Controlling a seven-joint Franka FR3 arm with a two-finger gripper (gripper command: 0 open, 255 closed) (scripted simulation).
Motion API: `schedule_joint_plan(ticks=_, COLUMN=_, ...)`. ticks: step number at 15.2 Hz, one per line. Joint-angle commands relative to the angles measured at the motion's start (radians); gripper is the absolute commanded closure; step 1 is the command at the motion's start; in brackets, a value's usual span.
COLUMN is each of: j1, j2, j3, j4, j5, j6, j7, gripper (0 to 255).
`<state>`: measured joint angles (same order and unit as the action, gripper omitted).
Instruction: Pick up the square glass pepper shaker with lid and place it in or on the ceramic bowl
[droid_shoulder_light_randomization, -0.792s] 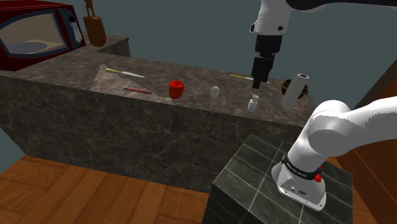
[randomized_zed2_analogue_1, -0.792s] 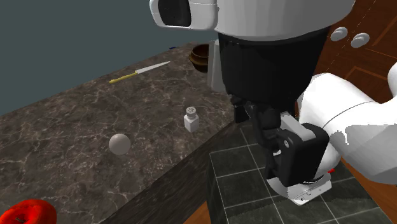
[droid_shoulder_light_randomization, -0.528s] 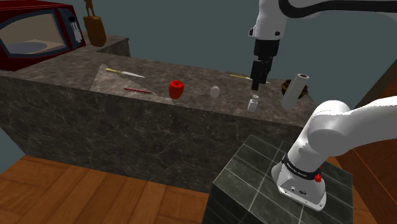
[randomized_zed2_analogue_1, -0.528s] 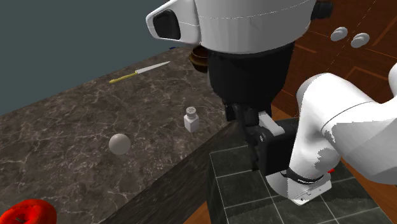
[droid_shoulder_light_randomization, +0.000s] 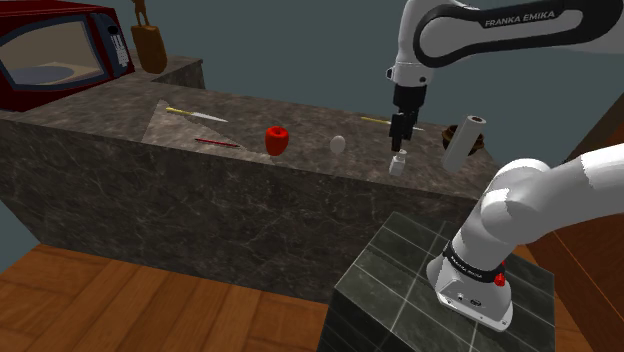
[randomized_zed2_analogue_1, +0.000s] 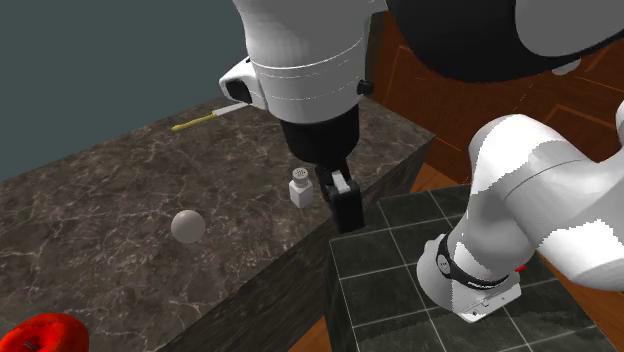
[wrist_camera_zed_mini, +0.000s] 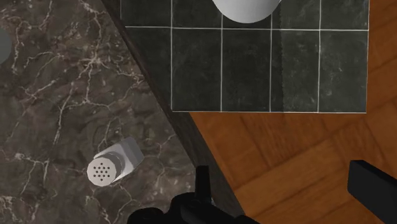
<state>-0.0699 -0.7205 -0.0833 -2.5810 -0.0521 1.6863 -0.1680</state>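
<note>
Overhead, jaws wide apart, pepper shaker just beside on the counter

The gripper is lower and farther out than before; the pepper shaker now lies just beneath it, slightly aside.

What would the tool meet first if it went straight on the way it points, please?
Probably the counter's edge, under one finger; the pepper shaker stands just beside that line. Depth is unclear.
</note>
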Motion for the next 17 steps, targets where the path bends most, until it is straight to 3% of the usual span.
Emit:
schedule_joint_plan(ticks=1, j1=-0.017, j2=0.051, j3=-0.029, j4=-0.007, j5=-0.036, j6=0.062, j7=-0.034, gripper=0)
schedule_joint_plan(ticks=13, j1=-0.107, j2=0.400, j3=-0.186, j4=0.028, j5=-0.191, j6=0.405, j7=-0.197, gripper=0)
schedule_joint_plan(ticks=17, j1=-0.112, j2=0.427, j3=-0.194, j4=-0.006, j5=-0.198, j6=0.467, j7=-0.196, gripper=0)
